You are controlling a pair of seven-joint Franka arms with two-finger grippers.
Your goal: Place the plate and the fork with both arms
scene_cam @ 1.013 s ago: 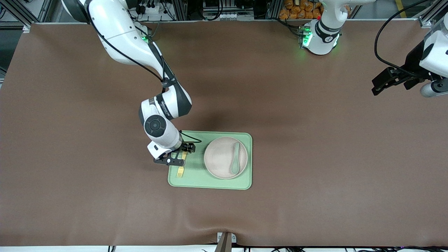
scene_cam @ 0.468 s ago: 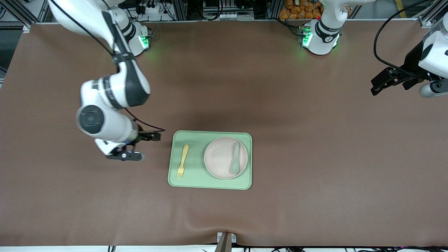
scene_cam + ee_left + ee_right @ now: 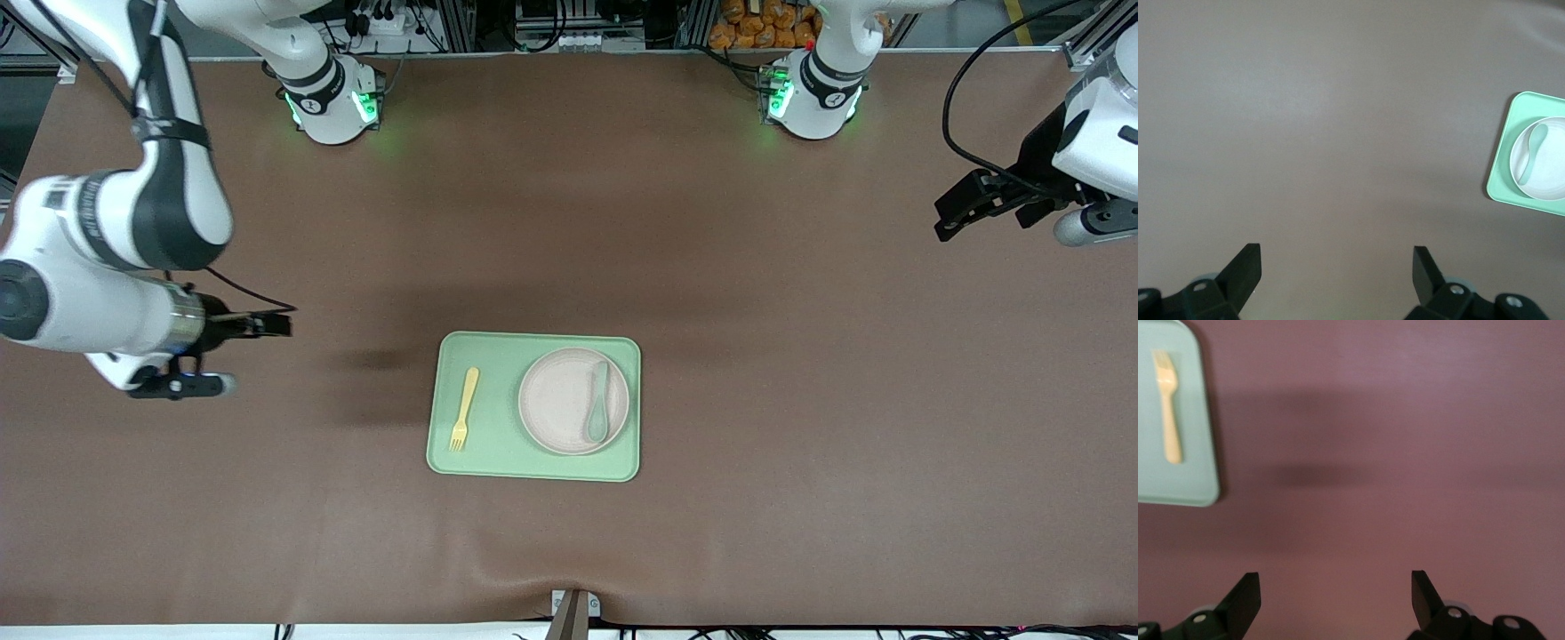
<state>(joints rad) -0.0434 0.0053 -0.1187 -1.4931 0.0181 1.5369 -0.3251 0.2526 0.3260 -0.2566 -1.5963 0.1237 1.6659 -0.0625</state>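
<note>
The pale beige-pink plate sits on the light-green tray, on the half toward the left arm's end. The pale-yellow fork lies flat on the tray beside the plate, toward the right arm's end, with its tines toward the front camera. My right gripper is open and empty over bare table, well off the tray toward the right arm's end. Its wrist view shows the fork and a corner of the tray. My left gripper is open and empty and waits over the left arm's end of the table. Its wrist view shows the plate.
A teal-green spoon lies in the plate and also shows in the left wrist view. The brown table cover surrounds the tray. It lies smooth along the table edge nearest the front camera.
My right gripper let go of the fork on the tray, opened, and swung away toward the right arm's end of the table. The fork stays flat on the tray. The left arm barely moved.
</note>
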